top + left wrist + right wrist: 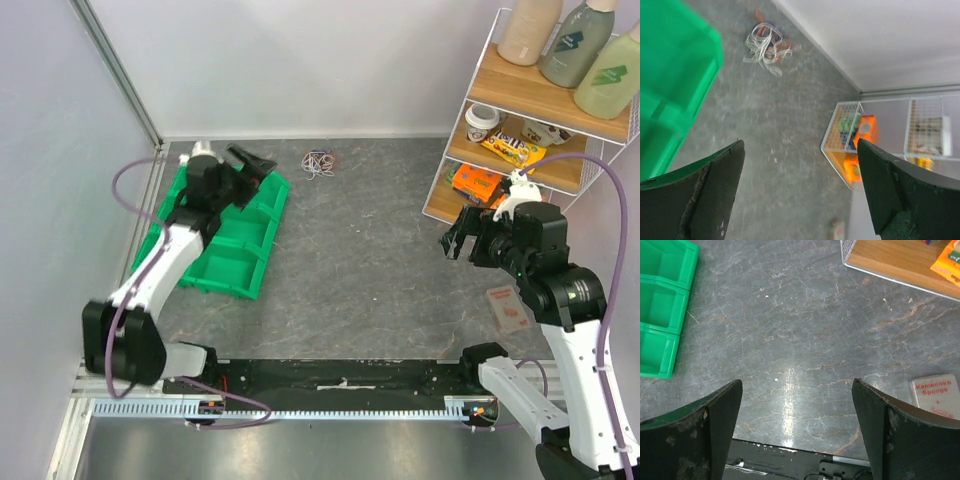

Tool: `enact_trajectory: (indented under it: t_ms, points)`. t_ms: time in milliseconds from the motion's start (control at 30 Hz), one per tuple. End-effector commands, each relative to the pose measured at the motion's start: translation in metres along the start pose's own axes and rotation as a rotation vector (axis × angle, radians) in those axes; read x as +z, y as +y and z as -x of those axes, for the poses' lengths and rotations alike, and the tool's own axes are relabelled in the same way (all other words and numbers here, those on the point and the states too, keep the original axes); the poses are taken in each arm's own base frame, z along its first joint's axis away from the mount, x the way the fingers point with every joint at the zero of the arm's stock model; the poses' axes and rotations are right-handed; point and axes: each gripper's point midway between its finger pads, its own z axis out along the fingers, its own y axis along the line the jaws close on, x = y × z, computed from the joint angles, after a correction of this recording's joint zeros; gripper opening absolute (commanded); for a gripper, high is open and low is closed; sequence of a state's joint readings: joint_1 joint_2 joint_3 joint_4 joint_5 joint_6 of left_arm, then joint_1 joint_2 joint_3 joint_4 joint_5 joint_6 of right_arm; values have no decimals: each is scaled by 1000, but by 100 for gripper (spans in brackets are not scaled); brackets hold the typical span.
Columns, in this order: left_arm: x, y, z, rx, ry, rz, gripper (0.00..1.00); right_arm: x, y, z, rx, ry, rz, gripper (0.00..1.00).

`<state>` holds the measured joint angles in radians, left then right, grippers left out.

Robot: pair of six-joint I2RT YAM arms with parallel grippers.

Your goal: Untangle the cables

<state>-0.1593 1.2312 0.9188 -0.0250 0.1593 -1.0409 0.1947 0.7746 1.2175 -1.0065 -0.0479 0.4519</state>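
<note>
Nearby: cables (pixel 320 162) lie closest to left arm

The cables sit clumped (no clear long axis) at the table's (pixel 380 250) far side, to the right of the left gripper (pixel 256 163), its jaws wide and empty above the bin (pixel 230 265). The right gripper (pixel 457 232), equally agape, hangs well apart.

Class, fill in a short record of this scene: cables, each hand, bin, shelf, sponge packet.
cables: tangled clump on the table, far side, untouched
left hand: open, empty, over far end of green bin
right hand: open, empty, near the shelf
sponge packet: flat on table, near right arm
</note>
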Motion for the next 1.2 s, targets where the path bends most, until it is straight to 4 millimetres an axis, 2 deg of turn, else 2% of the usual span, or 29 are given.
enact_trajectory:
  t_ms: [0,133,233,300,333,367,400,500,600,733,833,933,967,1033,1100,1167]
  points:
    - [59,-38,30,269,-94,88,98,8,1,9,64,2,-26,98]
    - [122,-26,20,527,-80,243,94,19,3,10,97,29,-36,98]
    - [171,-17,14,696,-41,281,84,17,-6,21,54,19,-97,98]
    - [204,4,6,753,0,349,83,14,-13,27,32,12,-138,98]
    - [215,0,4,793,3,338,84,12,-14,29,31,7,-149,98]
    - [229,4,-2,826,14,335,86,12,-16,30,31,7,-159,98]
    - [240,-7,-3,859,2,307,87,11,-16,31,28,6,-162,98]
    - [272,1,-17,837,10,290,88,9,-19,34,22,17,-187,98]
    - [292,12,-37,743,38,268,78,7,-22,39,21,21,-218,98]
    - [304,25,-67,675,114,235,50,11,-22,39,46,35,-230,98]
    - [303,32,-83,658,176,220,43,18,-21,34,63,54,-225,98]
    - [295,37,-90,659,218,234,20,25,-17,28,63,81,-201,98]
    - [290,33,-92,660,240,220,13,27,-17,26,54,94,-196,98]
    - [275,20,-96,677,268,192,4,31,-15,22,25,122,-177,98]
    - [254,4,-103,707,297,159,2,37,-14,14,-21,170,-155,98]
    - [222,-15,-116,719,363,111,2,44,-15,3,-38,222,-146,98]
